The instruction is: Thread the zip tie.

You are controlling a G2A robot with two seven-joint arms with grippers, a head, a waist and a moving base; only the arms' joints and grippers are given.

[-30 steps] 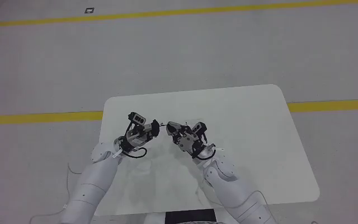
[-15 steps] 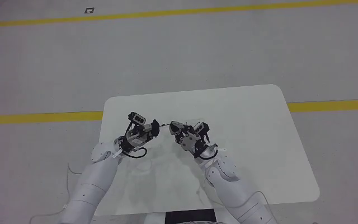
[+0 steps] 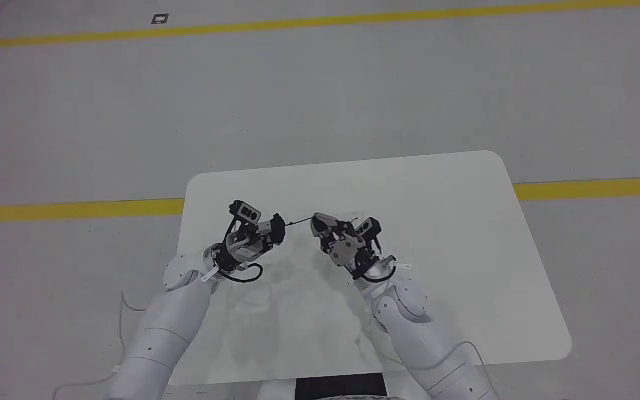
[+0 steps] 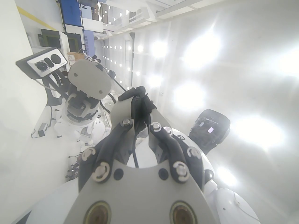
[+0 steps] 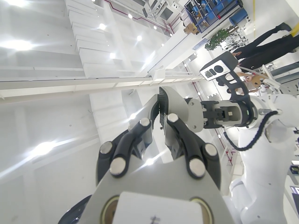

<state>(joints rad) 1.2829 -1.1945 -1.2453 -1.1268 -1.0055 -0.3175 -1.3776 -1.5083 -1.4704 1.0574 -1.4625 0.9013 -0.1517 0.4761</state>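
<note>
Above the white table [image 3: 450, 200] my two grippers face each other at mid-height. My left gripper [image 3: 275, 229] is shut on a thin black zip tie [image 3: 293, 220]. The tie runs across into my right gripper's fingers. In the left wrist view the fingers [image 4: 121, 129] clamp the zip tie [image 4: 135, 145], and its strap runs back toward the palm. My right gripper [image 5: 161, 99] has its pads pressed together with the tie between them.
The table's front and right parts are bare around the arms. Its rounded edge [image 3: 190, 190] lies close behind the left arm. Grey floor with yellow lines [image 3: 90, 210] surrounds the table.
My right gripper has drawn back to the right, away from the left gripper. The left gripper has stayed where it was, still holding the tie.
</note>
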